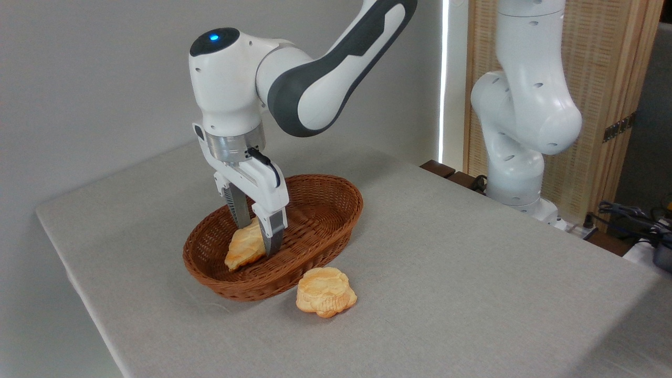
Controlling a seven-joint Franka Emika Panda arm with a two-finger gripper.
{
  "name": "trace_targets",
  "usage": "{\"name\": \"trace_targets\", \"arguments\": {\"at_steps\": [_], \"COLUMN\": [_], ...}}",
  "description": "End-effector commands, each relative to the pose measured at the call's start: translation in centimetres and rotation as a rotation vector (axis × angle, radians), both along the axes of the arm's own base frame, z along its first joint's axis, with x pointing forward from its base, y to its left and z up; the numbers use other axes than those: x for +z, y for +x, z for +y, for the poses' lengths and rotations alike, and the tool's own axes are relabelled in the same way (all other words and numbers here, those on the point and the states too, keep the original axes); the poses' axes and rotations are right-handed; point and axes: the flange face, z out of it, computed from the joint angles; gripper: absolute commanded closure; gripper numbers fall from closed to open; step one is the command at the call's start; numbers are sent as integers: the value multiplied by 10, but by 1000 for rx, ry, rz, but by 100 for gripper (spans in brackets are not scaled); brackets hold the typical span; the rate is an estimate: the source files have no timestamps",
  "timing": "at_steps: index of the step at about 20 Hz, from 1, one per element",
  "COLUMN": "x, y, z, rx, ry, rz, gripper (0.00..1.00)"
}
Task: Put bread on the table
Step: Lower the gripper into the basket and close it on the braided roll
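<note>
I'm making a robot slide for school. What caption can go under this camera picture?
Robot gripper straddles the braided bread inside the wicker basket, with a round bun beside it on the table.

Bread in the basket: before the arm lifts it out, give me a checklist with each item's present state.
1. Claw closed on the bread: not yet, it is open, a finger on each side.
2. Grip placement: not ok, the fingers straddle the loaf's upper end, and its lower end rests tilted down on the basket floor.
3. Bread clear of the basket floor: not yet, it is resting there.
4. Free table to set it on: ok, bare cloth to the right.
5. Bun out of the way: not ok, it lies right in front of the basket, on a path toward the table's front.
</note>
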Motion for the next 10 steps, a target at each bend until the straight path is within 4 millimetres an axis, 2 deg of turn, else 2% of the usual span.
{"name": "trace_targets", "arguments": {"at_steps": [1, 10], "x": [-4, 0], "y": [7, 10], "z": [-2, -2], "rx": [-11, -2], "ry": [25, 22], "rz": [-18, -25], "gripper": [62, 62]}}
